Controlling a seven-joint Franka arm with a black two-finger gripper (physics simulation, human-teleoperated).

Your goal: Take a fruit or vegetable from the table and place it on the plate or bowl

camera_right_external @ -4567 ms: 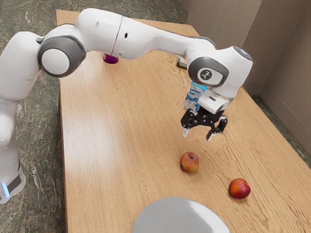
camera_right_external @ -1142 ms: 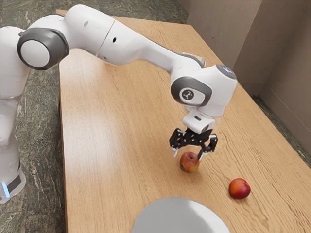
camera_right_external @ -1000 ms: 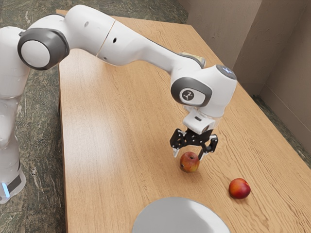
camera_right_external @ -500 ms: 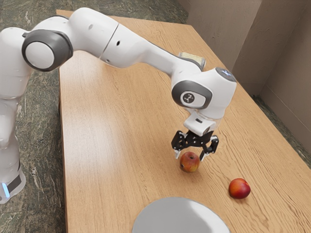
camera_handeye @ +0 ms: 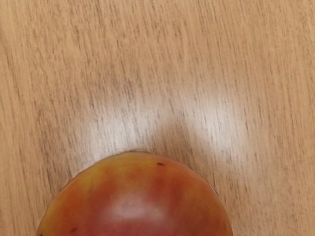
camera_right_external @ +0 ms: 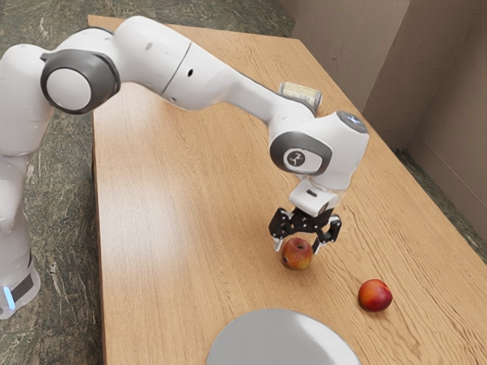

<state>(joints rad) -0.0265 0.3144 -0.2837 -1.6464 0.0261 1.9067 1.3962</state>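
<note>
Lowered from where it hung a few seconds ago, well above the wood and toward the frame's right, the gripper (camera_right_external: 298, 245) now sits just right of the exterior view's centre, right over the apple (camera_right_external: 297, 254). In the last half second it has sunk a little further. Its two black fingers (camera_right_external: 278, 242) stand apart, one on each side of the apple's upper half, straddling it. I cannot see either pad pressing the skin, so the pincer reads as spread, not clamped. The apple has not shifted and rests on the table (camera_right_external: 175, 228), red and orange with a yellowish patch low on its near side. In the wrist view the apple (camera_handeye: 135, 199) swells up from the lower edge directly under the hand, its top glossy, with pale wood grain of the table (camera_handeye: 147, 69) beyond it and a soft shadow just past the fruit. A red fruit (camera_right_external: 375, 295) lies on the wood toward the exterior view's lower right, well apart from the apple. The grey plate (camera_right_external: 281, 338) is cut by the bottom edge below the apple, near it but not touching. The white arm (camera_right_external: 221, 76) runs from the upper left down to the wrist above the gripper. A small can (camera_right_external: 301, 94) peeks out behind the arm, near the table's far edge.
</note>
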